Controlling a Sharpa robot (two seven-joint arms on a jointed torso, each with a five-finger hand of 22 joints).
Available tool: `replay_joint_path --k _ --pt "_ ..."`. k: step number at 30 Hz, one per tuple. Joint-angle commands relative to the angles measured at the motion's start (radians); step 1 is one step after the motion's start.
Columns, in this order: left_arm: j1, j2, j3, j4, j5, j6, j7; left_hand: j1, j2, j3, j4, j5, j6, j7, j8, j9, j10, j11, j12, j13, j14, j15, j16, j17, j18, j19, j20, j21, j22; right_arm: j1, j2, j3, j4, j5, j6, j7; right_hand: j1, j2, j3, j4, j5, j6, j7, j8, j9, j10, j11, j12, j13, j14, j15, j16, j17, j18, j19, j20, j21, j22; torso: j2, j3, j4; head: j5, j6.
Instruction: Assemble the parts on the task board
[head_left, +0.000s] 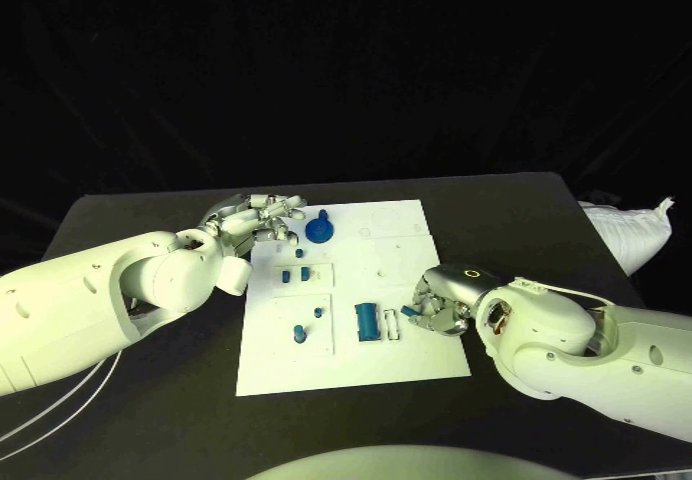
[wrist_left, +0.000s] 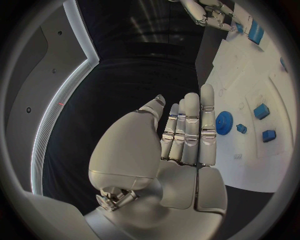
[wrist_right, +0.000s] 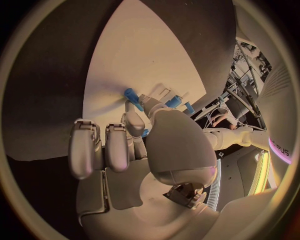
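Two robot hands: left robot hand (head_left: 257, 222) open by task board (head_left: 411, 360); right robot hand (head_left: 437, 305) on blue part (head_left: 410, 312)

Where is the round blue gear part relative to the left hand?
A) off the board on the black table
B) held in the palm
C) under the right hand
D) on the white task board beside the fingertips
D: the round blue gear part lies flat on the white task board just beside the left hand, whose straight fingers hold nothing.

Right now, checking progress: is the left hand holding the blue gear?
No. The left hand is flat with straight fingers, and the blue gear lies on the task board.
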Motion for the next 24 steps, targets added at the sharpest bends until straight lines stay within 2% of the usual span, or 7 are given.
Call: replay_joint_path --k 1,8,12,19,24 --pt "0.000 0.002 0.001 0.002 -0.005 0.017 0.007 0.008 0.002 -0.006 -0.001 0.005 -0.008 0.001 0.006 -0.001 -0.006 -0.002 0.003 -0.001 -0.008 0.000 0.007 -0.002 0.019 0.007 -0.001 -0.007 -0.001 0.000 -0.001 0.000 0.008 0.114 -0.086 -0.008 -0.019 0.000 0.003 0.012 0.003 0.007 0.000 0.004 0.010 0.007 0.000 0.006 0.003 0.071 -0.006 0.005 0.074 -0.018 0.007 0.002 0.004 0.004 0.000 -0.0004 -0.0004 0.000 -0.001" --pt "0.000 0.001 0.001 0.002 -0.005 0.018 0.006 0.008 0.002 -0.006 -0.001 0.005 -0.008 0.001 0.006 -0.001 -0.006 -0.002 0.003 -0.001 -0.008 0.000 0.007 -0.002 0.019 0.007 -0.001 -0.007 -0.001 0.001 0.001 0.001 0.017 0.223 -0.102 -0.009 -0.034 -0.005 0.009 0.021 0.029 0.008 0.000 0.004 0.011 0.009 -0.001 0.010 0.007 0.071 -0.007 0.008 0.077 -0.018 0.008 0.001 0.005 0.004 0.000 -0.0008 0.0002 0.001 -0.003" --pt "0.000 0.001 0.001 0.003 -0.005 0.019 0.006 0.009 0.004 -0.006 -0.001 0.005 -0.008 0.001 0.007 -0.002 -0.006 -0.002 0.004 -0.002 -0.008 0.000 0.007 -0.002 0.019 0.007 -0.001 -0.007 -0.001 0.001 0.004 0.001 0.019 0.272 -0.107 -0.009 -0.049 -0.011 0.005 0.029 0.059 0.011 0.000 0.005 0.013 0.013 -0.001 0.016 0.013 0.072 -0.007 0.011 0.080 -0.019 0.009 0.000 0.008 0.008 0.000 -0.0007 0.0005 0.002 -0.003" --pt "0.000 0.000 0.001 0.003 -0.005 0.019 0.005 0.009 0.004 -0.006 -0.001 0.005 -0.008 0.001 0.007 -0.002 -0.006 -0.002 0.004 -0.002 -0.008 0.000 0.007 -0.002 0.019 0.007 -0.001 -0.007 -0.001 0.001 0.011 0.001 0.016 0.316 -0.082 -0.011 -0.078 -0.010 -0.013 0.050 0.111 0.014 -0.001 0.006 0.015 0.018 -0.001 0.025 0.022 0.072 -0.007 0.013 0.082 -0.019 0.011 0.000 0.010 0.012 0.000 -0.0011 0.0002 0.003 -0.005" --pt "0.000 0.001 0.001 0.003 -0.006 0.019 0.004 0.009 0.004 -0.006 -0.001 0.005 -0.008 0.001 0.007 -0.002 -0.006 -0.002 0.004 -0.002 -0.008 0.000 0.007 -0.002 0.019 0.007 -0.001 -0.007 -0.001 0.001 0.021 0.001 0.009 0.328 -0.062 -0.011 -0.082 -0.010 -0.017 0.052 0.119 0.016 -0.001 0.007 0.016 0.022 -0.001 0.031 0.028 0.072 -0.007 0.014 0.083 -0.020 0.012 0.000 0.011 0.013 0.000 -0.0011 -0.0001 0.001 -0.005"
